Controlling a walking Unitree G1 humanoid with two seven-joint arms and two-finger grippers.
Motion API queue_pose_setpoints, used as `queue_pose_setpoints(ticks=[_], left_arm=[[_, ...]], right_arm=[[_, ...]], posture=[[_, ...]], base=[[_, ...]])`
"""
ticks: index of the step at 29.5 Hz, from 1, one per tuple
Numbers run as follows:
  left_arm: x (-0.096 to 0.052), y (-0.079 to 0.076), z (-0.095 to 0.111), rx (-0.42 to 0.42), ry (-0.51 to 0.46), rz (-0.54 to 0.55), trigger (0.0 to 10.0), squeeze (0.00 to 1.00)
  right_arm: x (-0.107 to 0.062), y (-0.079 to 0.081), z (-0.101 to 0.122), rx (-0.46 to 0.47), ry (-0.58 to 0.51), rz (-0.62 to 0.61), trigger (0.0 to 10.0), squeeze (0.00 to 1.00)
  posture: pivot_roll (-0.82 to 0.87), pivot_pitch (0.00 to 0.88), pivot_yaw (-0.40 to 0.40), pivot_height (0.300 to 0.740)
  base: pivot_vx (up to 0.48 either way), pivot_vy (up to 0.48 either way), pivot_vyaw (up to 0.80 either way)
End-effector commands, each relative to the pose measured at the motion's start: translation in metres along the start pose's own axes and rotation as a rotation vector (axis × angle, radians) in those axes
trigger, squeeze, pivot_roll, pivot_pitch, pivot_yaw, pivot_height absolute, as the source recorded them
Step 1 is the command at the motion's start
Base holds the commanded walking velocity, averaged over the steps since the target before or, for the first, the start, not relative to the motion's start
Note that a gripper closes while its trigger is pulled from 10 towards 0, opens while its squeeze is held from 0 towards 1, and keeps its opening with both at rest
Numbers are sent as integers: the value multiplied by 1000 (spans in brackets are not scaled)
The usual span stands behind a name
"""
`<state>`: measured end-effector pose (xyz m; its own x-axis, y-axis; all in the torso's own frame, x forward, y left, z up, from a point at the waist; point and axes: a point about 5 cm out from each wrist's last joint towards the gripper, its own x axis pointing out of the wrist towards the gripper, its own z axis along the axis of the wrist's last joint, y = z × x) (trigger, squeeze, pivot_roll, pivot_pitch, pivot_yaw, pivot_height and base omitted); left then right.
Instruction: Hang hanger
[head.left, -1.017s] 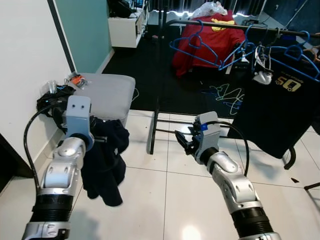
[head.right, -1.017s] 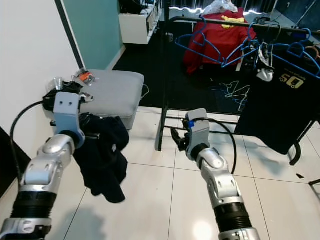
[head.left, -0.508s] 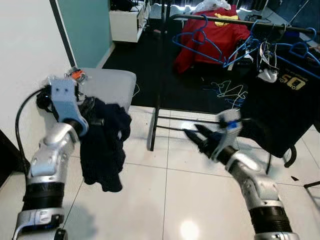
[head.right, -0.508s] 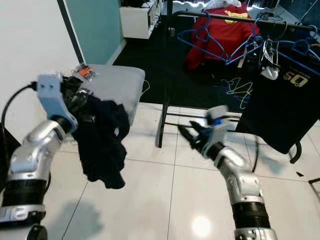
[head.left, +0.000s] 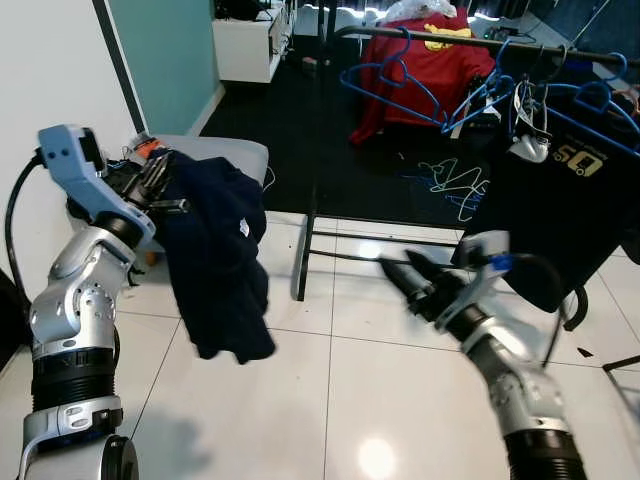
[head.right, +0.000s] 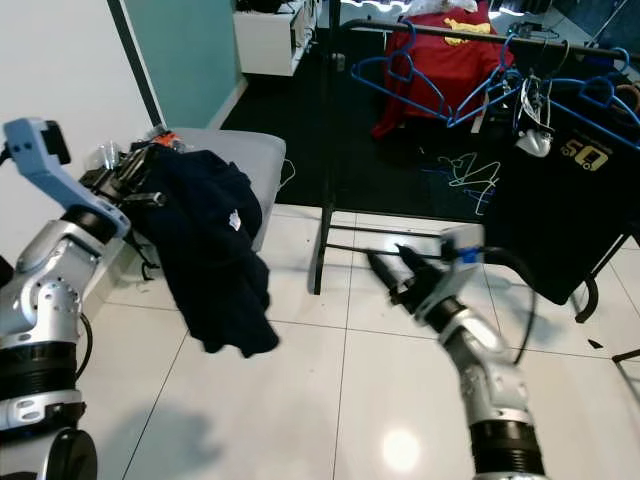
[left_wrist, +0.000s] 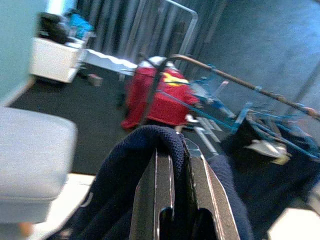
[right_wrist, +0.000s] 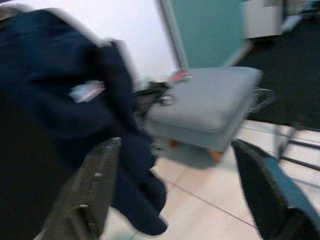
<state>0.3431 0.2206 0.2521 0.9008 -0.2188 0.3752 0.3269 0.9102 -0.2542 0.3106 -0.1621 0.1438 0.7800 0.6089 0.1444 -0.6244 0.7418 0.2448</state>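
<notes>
Left wrist view: left hand (left_wrist: 175, 165) pinches navy garment (head.left: 215, 255), hanger hidden; right wrist view: right hand (head.left: 408, 280) blurred, spread empty.

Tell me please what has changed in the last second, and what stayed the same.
The left gripper has risen and swung outward to the robot's left, lifting the dark navy garment it keeps clamped. The right gripper has turned to point its open fingers toward the garment. The clothes rail, blue hangers and grey stool stayed in place.
</notes>
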Motion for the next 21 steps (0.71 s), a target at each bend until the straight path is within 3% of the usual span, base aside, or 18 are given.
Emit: queue_pose_setpoints(ticks=[1, 6, 8, 13, 20, 21], left_arm=[[7, -16, 8, -30, -44, -103, 10000, 0], [8, -24, 8, -51, -50, -158, 10000, 0], [9, -29, 9, -83, -53, -223, 10000, 0], [8, -34, 11, -128, -46, -304, 10000, 0], [7, -38, 10, -123, -35, -342, 10000, 0], [5, -43, 10, -127, -31, -373, 10000, 0]], right_arm=[[6, 10, -2, 7, 14, 91, 10000, 1000], [10, 16, -5, 4, 36, 148, 10000, 1000], [16, 19, -7, -43, 50, 206, 10000, 1000], [24, 19, -9, -133, 81, 226, 10000, 1000], [28, 20, -8, -164, 91, 229, 10000, 1000], [32, 18, -6, -188, 85, 203, 10000, 0]], posture=[[-23, 112, -20, 740], [-19, 117, -21, 740], [-18, 119, -22, 740], [-13, 118, -21, 740], [-13, 119, -21, 740], [-10, 117, -20, 740]], base=[[0, 0, 0], [0, 0, 0], [0, 0, 0], [0, 0, 0], [0, 0, 0], [0, 0, 0]])
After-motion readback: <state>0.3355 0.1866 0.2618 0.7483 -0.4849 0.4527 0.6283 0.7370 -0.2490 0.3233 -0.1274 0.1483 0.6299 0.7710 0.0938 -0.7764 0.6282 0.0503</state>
